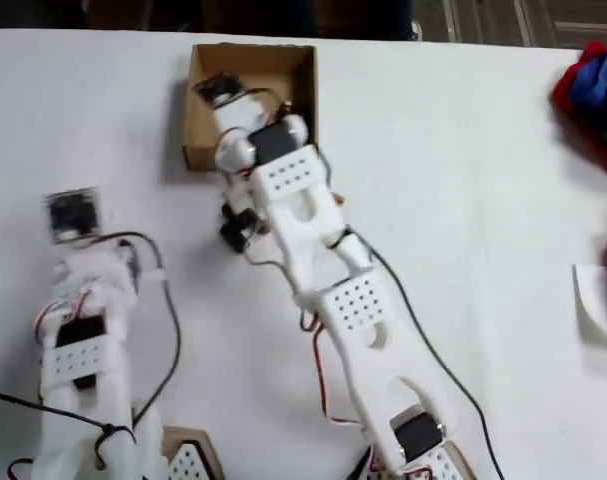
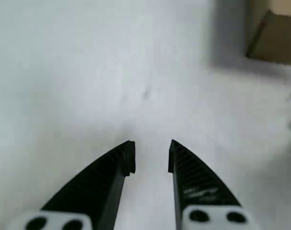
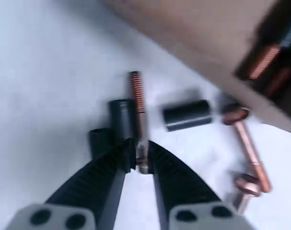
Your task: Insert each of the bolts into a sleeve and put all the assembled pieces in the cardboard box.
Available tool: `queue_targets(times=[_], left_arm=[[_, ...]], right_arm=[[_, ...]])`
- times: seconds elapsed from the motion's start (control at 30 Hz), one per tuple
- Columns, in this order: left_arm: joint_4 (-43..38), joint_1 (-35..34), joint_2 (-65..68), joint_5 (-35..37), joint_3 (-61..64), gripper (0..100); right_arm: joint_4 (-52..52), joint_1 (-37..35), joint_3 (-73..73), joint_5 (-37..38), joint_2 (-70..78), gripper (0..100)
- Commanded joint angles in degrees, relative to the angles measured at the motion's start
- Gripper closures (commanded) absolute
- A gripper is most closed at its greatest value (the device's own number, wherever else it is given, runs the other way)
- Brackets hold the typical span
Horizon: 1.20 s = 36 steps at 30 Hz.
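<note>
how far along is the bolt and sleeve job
Done: two pieces, apparently assembled though blurred, lie in the cardboard box. In hand: the right gripper pinches a bolt lying beside a loose sleeve. Left: two more bolts and two other sleeves lie outside the box, none joined. The left gripper hangs open over bare table.
</note>
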Motion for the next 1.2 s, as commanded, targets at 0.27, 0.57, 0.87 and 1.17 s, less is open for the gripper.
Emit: queue_targets(times=[0.27,0.57,0.87,1.17], left_arm=[[-1.7,-5.5,-0.4,5.3,-1.5,86],[-1.7,-5.5,-0.4,5.3,-1.5,86],[-1.7,-5.5,-0.4,5.3,-1.5,86],[-1.7,-5.5,-0.4,5.3,-1.5,86]], right_arm=[[-5.3,-3.6,2.0,0.9,3.9,86.3],[-9.6,-3.2,2.0,0.9,8.9,91.5],[-8.9,-3.1,2.3,0.9,8.9,91.6],[-5.8,-3.3,2.5,0.9,8.9,88.3]])
